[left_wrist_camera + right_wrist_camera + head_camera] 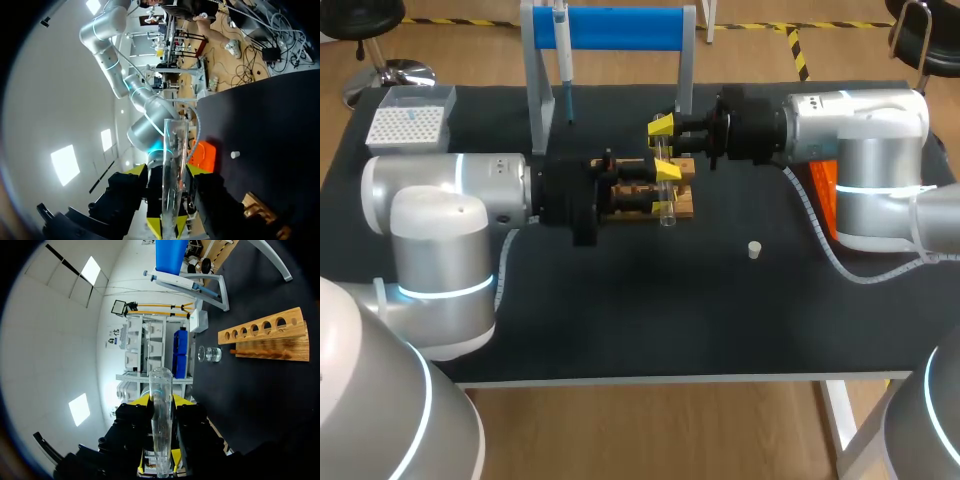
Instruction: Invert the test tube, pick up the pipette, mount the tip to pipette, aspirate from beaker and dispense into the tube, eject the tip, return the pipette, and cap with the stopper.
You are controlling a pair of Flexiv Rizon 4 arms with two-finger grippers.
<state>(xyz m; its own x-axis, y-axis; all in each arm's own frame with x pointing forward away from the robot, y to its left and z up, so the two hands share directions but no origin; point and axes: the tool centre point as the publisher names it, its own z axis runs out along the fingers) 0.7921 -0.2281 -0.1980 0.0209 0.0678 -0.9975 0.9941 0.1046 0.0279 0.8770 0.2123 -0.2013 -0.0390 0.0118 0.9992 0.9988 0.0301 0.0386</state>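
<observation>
The test tube [666, 203] is held level above the wooden rack [686, 203], just right of the middle of the head view. Its long axis runs from the table's far side toward the near side, so in that frame it reads as almost straight up and down. The open mouth faces the near edge. The rounded, closed end faces the far edge, toward the blue-barred stand [620, 28] in the upper middle, where the pipette [563, 55] hangs.

Only the right gripper is on the glass. The left gripper [667, 172], coming in from the frame's left, is still closing around the tube, its fingers not yet pressing on it. The right gripper [660, 128], coming in from the right, is closed on it just beside the other, a little nearer the rounded end. The tube lies crosswise to both pairs of fingers.

In the head view the rounded end is lost among the right gripper's yellow tips and black body, and the clear glass is hard to follow over the rack. In each wrist view, the stretch of tube on the far side of that gripper's own fingertips is in plain view.

The stopper [754, 250] lies alone on the black table, lower right of centre and well apart from the tube. The beaker [210, 354] shows only in the right wrist view, just beside the rack's end.
</observation>
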